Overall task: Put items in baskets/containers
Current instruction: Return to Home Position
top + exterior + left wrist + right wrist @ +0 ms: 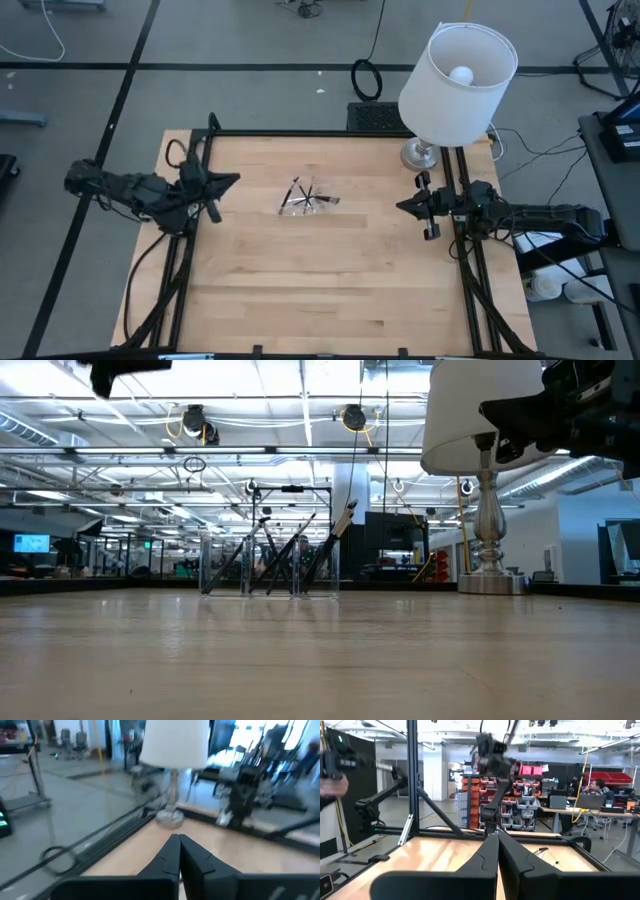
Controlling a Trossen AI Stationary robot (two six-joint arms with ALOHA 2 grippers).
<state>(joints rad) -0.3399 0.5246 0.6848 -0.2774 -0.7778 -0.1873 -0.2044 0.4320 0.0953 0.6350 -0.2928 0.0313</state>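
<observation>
One tray point(206, 560), several brushes point(297, 191), one lamp point(458, 85)

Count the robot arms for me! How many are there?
2. The left arm is at the table's left edge, left pincer shut; the right arm is at the right edge, right pincer shut. None seem hidden.

The transparent organizer point(309, 202) stood near the middle of the table point(330, 285), with the brushes point(298, 191) leaning inside it. Well to the organizer's left hung the left gripper point(233, 181), and well to its right the right gripper point(401, 206). The lamp point(421, 154) stood behind the organizer and to its right, at the table's far edge.
</observation>
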